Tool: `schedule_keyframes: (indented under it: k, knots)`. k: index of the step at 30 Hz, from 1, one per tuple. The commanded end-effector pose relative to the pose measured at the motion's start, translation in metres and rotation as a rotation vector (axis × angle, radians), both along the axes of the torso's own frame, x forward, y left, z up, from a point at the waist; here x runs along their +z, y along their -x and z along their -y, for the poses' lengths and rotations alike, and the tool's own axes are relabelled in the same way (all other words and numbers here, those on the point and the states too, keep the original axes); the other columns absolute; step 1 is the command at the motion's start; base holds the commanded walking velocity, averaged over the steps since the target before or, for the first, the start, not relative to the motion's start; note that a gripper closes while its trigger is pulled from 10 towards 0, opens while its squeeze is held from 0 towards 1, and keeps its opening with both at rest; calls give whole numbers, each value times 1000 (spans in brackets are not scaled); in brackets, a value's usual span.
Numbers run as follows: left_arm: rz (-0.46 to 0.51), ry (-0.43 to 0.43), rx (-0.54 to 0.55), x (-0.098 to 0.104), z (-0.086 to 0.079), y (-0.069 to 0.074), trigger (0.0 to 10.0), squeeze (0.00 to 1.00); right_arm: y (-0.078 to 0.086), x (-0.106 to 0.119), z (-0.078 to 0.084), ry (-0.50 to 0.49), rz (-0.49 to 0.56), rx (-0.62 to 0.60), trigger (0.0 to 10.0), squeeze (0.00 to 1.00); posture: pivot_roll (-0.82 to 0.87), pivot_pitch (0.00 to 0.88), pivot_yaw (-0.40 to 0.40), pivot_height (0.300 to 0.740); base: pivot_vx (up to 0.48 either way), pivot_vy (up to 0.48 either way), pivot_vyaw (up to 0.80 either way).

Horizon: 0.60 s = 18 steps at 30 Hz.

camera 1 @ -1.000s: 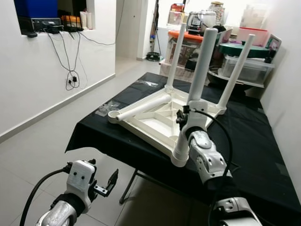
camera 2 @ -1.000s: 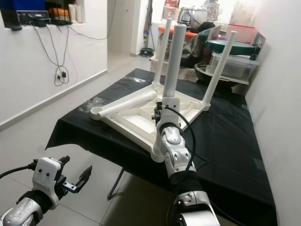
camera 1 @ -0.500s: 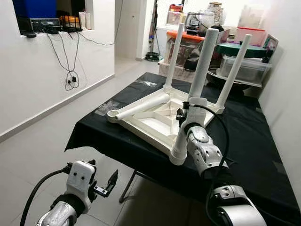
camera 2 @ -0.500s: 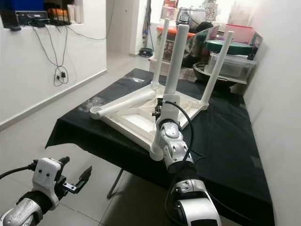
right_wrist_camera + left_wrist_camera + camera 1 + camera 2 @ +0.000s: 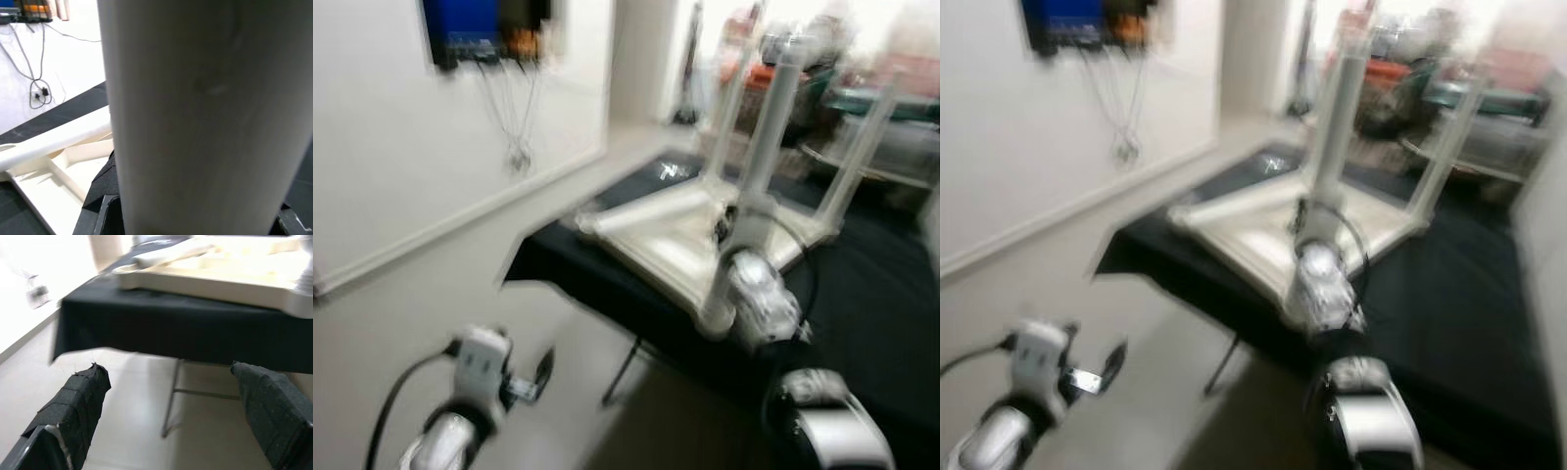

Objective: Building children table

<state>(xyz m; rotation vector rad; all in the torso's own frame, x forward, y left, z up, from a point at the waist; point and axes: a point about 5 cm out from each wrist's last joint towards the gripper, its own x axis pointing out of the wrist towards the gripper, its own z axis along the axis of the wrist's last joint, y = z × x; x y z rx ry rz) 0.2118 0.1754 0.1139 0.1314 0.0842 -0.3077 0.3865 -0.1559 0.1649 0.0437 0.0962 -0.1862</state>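
The white children's table (image 5: 671, 235) lies upside down on a table under a black cloth (image 5: 876, 284). Three legs stand upright, and one loose leg (image 5: 641, 211) lies across the underside. My right gripper (image 5: 737, 221) is shut on the base of the nearest upright leg (image 5: 771, 127). In the right wrist view that leg (image 5: 195, 98) sits between the black fingers (image 5: 105, 196). My left gripper (image 5: 540, 370) is held at about table-top height in front of the table. It is open, with nothing between its fingers (image 5: 73, 416). Both eye views are blurred.
A white wall (image 5: 401, 166) with hanging cables runs along the left. Shelves with boxes and containers (image 5: 862, 108) stand behind the table. The table's metal frame (image 5: 171, 396) shows under the cloth. Open tiled floor (image 5: 421, 313) lies to the left.
The whole picture has shifted and blurred, so the camera has moved. My right gripper stays on the near leg, and the left gripper still hangs open.
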Motion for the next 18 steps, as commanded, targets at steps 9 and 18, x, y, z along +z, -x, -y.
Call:
schedule_keyframes:
  k: [9,18]
  knots:
    - [10,1,9,2,-1,-3,10000,0,19,-65,-13,-31,-268,43,10000,0,63,0,-101,740,0,0,0]
    - [21,11,22,4,-2,-5,10000,0,16,-62,-14,-32,-258,43,10000,0,64,0,-103,740,230,0,0]
